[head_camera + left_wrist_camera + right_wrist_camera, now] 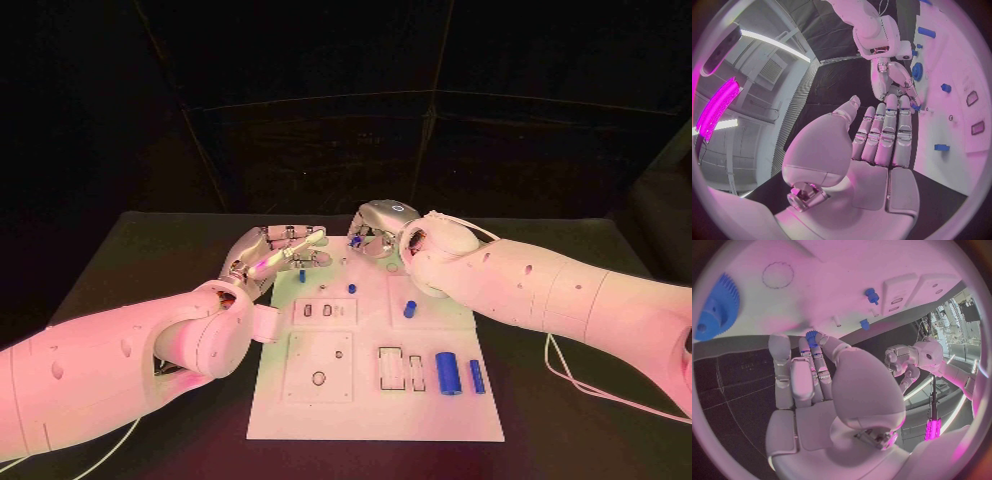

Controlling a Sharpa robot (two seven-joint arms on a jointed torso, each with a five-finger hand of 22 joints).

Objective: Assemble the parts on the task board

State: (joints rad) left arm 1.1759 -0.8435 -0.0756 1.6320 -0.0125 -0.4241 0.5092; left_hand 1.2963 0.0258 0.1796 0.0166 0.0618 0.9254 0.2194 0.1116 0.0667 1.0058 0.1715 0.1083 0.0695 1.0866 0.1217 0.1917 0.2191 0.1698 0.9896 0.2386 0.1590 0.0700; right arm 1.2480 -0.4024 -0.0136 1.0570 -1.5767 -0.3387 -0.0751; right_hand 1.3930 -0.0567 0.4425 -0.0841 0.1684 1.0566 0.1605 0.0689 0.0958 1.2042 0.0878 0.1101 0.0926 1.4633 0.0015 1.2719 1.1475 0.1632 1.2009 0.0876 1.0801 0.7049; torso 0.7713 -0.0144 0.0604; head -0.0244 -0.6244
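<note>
Both hands at the board's (375,415) far edge on the bench (144,250). Right hand (382,232): fingers pinch a small blue gear (811,335) at their tips. Left hand (281,250): fingers straight, side by side, holding nothing, tips near the right fingers. A larger gear (717,307) lies by the right wrist; two blue cylinders (459,374) at the board's front right.

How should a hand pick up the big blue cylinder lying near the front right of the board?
Grip the large blue cylinder across its round sides at mid-length, coming straight down from above. It lies flat on the task board, and a thinner blue pin lies close beside it, so keep the fingers narrow.
</note>
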